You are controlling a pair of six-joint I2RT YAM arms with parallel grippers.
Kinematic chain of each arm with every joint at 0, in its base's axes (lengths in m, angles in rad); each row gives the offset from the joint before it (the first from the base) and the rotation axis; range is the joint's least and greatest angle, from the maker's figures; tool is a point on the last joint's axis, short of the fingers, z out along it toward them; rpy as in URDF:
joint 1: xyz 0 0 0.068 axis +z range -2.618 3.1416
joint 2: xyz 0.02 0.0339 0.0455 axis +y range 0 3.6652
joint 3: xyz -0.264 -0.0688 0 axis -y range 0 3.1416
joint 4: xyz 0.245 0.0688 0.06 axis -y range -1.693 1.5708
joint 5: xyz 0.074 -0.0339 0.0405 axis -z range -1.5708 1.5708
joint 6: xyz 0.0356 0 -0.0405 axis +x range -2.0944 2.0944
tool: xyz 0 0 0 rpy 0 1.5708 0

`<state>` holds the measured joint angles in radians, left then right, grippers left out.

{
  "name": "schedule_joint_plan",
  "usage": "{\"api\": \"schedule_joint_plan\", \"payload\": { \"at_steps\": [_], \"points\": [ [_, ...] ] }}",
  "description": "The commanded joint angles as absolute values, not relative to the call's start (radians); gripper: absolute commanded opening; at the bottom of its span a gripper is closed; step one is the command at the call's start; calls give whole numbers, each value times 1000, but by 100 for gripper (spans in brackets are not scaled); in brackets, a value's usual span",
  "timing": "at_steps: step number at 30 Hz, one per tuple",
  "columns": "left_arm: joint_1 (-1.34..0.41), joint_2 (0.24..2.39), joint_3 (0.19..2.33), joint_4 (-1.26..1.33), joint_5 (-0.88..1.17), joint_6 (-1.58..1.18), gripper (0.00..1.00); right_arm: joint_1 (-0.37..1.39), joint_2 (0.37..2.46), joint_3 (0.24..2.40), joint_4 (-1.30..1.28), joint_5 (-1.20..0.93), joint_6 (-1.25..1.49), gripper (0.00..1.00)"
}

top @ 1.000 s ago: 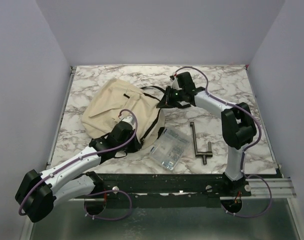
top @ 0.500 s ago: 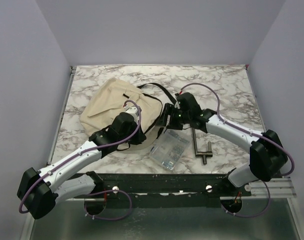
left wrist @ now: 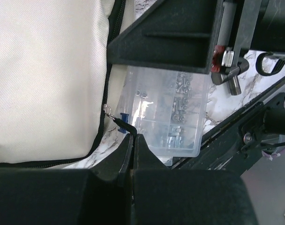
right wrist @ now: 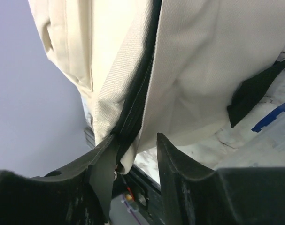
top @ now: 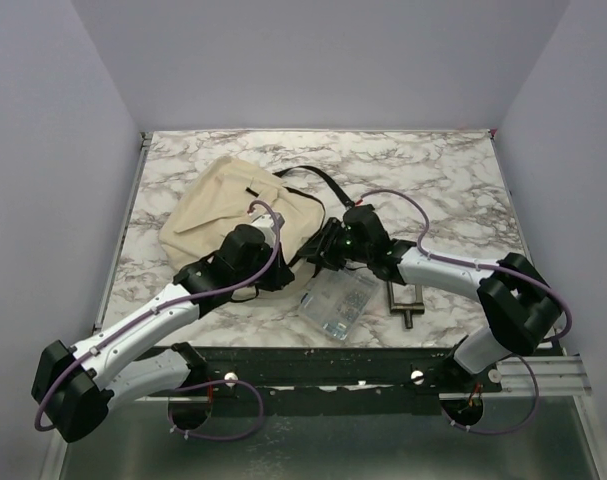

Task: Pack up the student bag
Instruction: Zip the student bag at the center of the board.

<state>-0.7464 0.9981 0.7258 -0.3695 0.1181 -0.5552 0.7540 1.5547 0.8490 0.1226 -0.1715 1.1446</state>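
The cream student bag (top: 228, 205) lies at the table's left middle, with black straps trailing to its right. It fills the left of the left wrist view (left wrist: 43, 79) and the top of the right wrist view (right wrist: 203, 70). My left gripper (top: 281, 280) is at the bag's near right edge. It (left wrist: 133, 137) is shut on a thin black zip pull cord. My right gripper (top: 318, 250) is at the bag's right side. It (right wrist: 135, 138) is open, and the bag's black zip line (right wrist: 135, 101) and fabric edge hang between its fingers.
A clear plastic parts box (top: 335, 302) lies just right of the left gripper and also shows in the left wrist view (left wrist: 173, 117). A grey metal T-shaped tool (top: 405, 298) lies right of the box. The table's front edge and black rail (top: 363, 360) are close.
My right arm has swung from the bag's far right side to its near right edge, close to the left gripper. My left arm has shifted slightly toward the right.
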Motion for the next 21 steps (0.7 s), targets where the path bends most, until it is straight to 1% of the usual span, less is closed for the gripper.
{"api": "schedule_joint_plan", "payload": {
  "at_steps": [1,2,3,4,6,7,12,15,19,21],
  "points": [
    [-747,951,692,-371,147,-552,0,756,1547,820,205,-52,1207,33],
    [-747,947,686,-373,142,-553,0,756,1548,814,219,-40,1214,26],
    [-747,943,680,-377,138,-554,0,755,1548,796,253,-31,1218,18],
    [-747,939,675,-378,136,-555,0,756,1547,775,282,-14,1224,14],
    [-746,932,669,-392,125,-557,0,756,1539,738,354,8,1207,3],
    [-746,926,666,-401,113,-555,0,755,1532,727,375,32,1198,0],
    [-715,895,643,-474,-23,-568,0,747,1466,641,422,106,1212,0],
    [-630,884,614,-518,-82,-574,0,730,1414,590,450,104,1237,0],
    [-474,842,573,-539,-88,-566,0,706,1351,566,415,123,1240,0],
    [-431,807,569,-552,-109,-550,0,690,1334,561,404,113,1231,0]
  ]
}}
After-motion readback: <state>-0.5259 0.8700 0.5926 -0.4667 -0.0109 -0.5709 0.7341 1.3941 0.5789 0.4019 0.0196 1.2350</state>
